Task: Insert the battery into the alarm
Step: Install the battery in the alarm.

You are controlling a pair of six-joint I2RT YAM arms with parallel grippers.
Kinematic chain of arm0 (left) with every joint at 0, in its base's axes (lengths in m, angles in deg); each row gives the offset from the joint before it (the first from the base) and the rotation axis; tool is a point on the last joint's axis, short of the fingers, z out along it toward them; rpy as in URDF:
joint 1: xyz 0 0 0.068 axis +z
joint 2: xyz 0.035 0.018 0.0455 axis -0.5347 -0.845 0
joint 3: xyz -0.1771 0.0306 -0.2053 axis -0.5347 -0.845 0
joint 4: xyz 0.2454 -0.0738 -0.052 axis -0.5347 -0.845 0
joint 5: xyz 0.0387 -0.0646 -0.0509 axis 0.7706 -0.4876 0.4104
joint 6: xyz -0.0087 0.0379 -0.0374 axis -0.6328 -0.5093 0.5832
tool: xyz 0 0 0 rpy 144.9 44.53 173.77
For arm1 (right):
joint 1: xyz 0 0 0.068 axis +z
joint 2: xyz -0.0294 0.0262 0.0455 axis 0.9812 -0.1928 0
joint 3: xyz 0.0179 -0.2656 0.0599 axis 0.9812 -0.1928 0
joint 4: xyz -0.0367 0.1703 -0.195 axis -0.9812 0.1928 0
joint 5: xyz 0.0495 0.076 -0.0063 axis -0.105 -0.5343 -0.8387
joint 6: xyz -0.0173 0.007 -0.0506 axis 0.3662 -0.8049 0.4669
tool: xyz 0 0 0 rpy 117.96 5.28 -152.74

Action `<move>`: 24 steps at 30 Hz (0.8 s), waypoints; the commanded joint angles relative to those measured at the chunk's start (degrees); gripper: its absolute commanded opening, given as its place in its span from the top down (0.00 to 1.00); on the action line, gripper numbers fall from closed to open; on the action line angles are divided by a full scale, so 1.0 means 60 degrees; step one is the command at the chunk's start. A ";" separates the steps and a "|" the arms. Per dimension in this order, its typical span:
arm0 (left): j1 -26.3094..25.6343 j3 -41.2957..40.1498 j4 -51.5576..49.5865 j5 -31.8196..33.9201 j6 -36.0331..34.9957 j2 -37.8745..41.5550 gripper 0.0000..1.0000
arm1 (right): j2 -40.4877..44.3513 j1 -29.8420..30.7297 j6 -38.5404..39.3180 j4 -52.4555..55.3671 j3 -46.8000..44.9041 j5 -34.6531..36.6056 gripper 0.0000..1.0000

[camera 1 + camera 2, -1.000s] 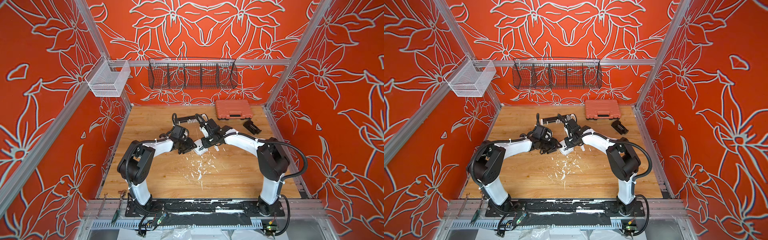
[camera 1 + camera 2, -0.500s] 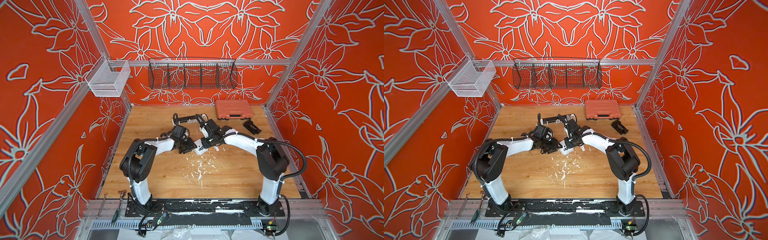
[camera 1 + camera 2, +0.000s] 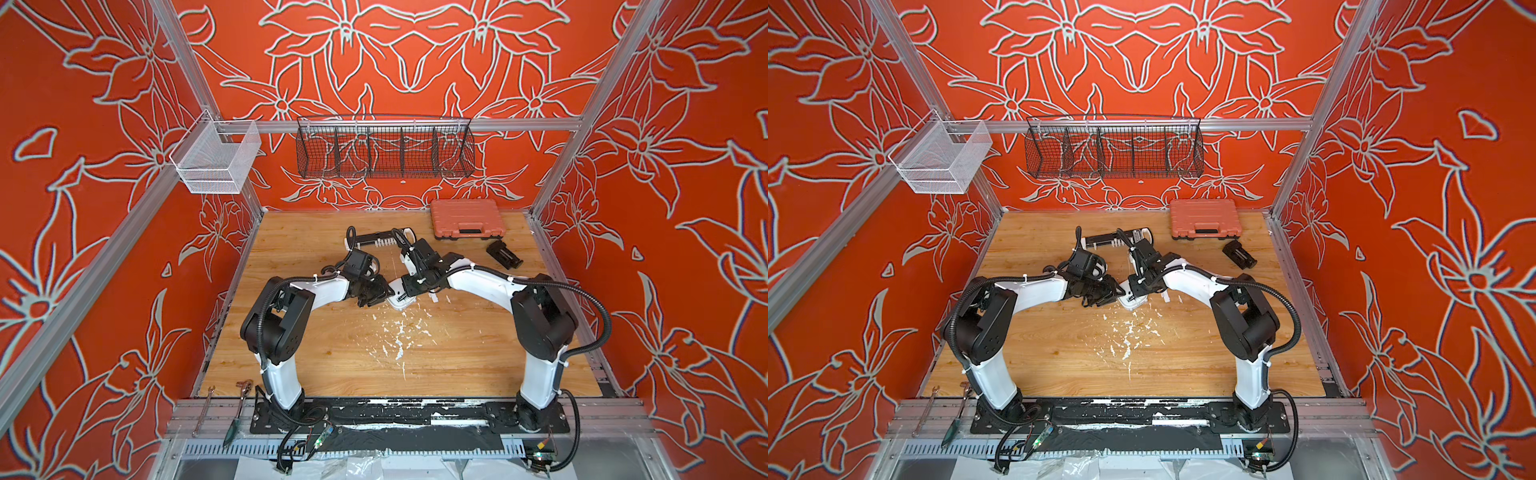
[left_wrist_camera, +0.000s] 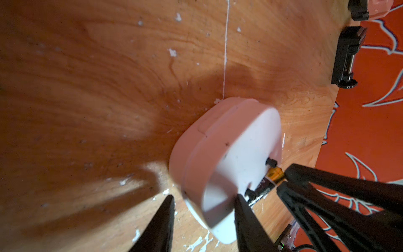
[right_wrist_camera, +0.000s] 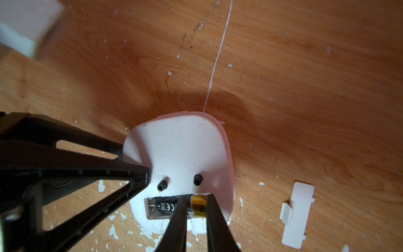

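Observation:
The alarm [image 3: 398,302] [image 3: 1133,304] lies face down mid-table, its white back [image 5: 185,148] up. The battery [image 5: 197,203] lies in the alarm's slot, dark body toward the spring, gold end [image 4: 275,174] slightly proud. My right gripper [image 5: 197,196] [image 3: 409,291] points down on it, narrowly open: one finger crosses the battery's body, the other stands at its gold end. My left gripper [image 4: 204,197] [image 3: 384,296] is open and straddles the alarm's [image 4: 229,141] edge, with one finger on the back and the other beside the rim with a small gap.
A loose white slot cover [image 5: 296,211] lies beside the alarm. An orange case [image 3: 467,218], a black ribbed block [image 3: 503,254] and a long black-and-white tool [image 3: 380,239] sit at the back. White flecks [image 3: 399,336] mark the wood. Wire baskets hang on the walls.
Both grippers stay at the alarm. The left arm has edged slightly toward it. The jaws of both have narrowed a little.

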 commanded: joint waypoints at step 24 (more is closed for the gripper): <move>-0.0015 0.0128 -0.0117 -0.0311 -0.0220 -0.0588 0.66 | 0.0192 0.0500 -0.0613 -0.0826 -0.0677 0.0038 0.81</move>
